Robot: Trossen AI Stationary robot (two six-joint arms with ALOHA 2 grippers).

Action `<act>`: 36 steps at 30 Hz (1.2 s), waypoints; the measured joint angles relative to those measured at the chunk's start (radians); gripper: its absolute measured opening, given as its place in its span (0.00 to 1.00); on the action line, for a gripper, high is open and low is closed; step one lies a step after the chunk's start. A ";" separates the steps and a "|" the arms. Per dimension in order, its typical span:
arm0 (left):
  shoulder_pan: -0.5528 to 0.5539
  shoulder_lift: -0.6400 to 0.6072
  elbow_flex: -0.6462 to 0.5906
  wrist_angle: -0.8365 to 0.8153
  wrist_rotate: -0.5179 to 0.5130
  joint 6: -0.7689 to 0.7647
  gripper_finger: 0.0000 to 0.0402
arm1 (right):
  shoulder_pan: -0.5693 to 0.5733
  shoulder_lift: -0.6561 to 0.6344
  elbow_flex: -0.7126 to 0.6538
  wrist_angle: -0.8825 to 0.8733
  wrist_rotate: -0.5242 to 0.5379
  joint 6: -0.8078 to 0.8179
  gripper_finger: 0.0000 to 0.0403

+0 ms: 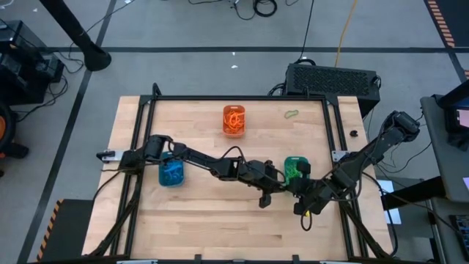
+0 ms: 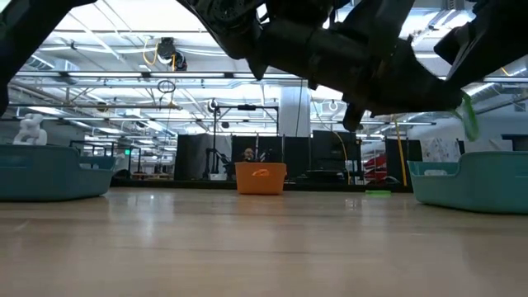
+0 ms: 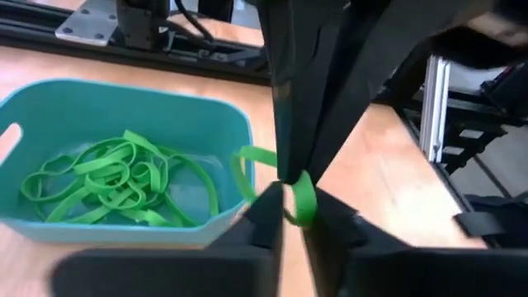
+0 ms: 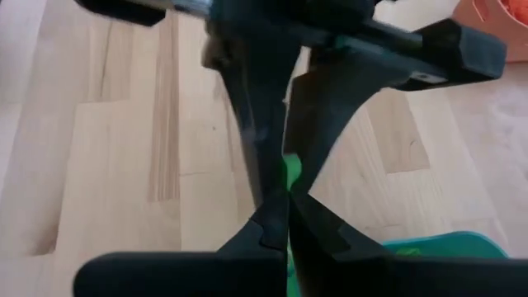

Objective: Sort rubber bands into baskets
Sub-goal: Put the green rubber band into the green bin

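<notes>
A green rubber band [image 3: 299,198] hangs in the air between my two grippers, just off the near side of the teal-green basket [image 1: 286,163]. Several green bands [image 3: 115,177] lie in that basket. My left gripper [image 3: 294,213] reaches in from the table's left and is closing on the band. My right gripper [image 4: 286,208] comes from the right and is shut on the same band. In the high view the two meet at my left gripper [image 1: 286,188] and my right gripper [image 1: 299,193]. The blue basket [image 1: 172,173] and the orange basket [image 1: 234,121] each hold bands of their own colour. My left gripper is closing on a stretch of the green band [image 3: 302,205] between its two fingers, coming from the table's left and slanting slightly down. The band is clear of the table, and a slack loop [image 3: 243,169] sticks out toward the basket. My right gripper pinches the same band [image 4: 290,175] between its shut fingertips, just beside my left gripper. Its fingers [image 3: 289,124] slant down from the table's right. The band hangs clear of the table.
One loose green band [image 1: 292,114] lies on the wood near the far right corner. A black frame [image 1: 234,98] borders the work area. Bare wood stretches along the near edge [image 1: 220,235]. A black box [image 1: 331,79] stands beyond the far edge.
</notes>
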 joint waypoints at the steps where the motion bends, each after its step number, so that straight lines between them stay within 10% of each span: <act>1: 0.000 0.000 0.000 -0.008 0.000 0.004 0.08 | 0.000 0.000 0.000 0.001 -0.001 0.000 0.00; 23: 0.043 0.000 0.012 -0.025 -0.032 0.022 0.01 | -0.001 -0.216 0.000 -0.239 -0.036 0.027 0.41; 36: 0.129 0.095 0.184 -0.041 -0.107 -0.025 0.00 | -0.001 -0.429 0.000 -0.388 0.197 0.037 0.43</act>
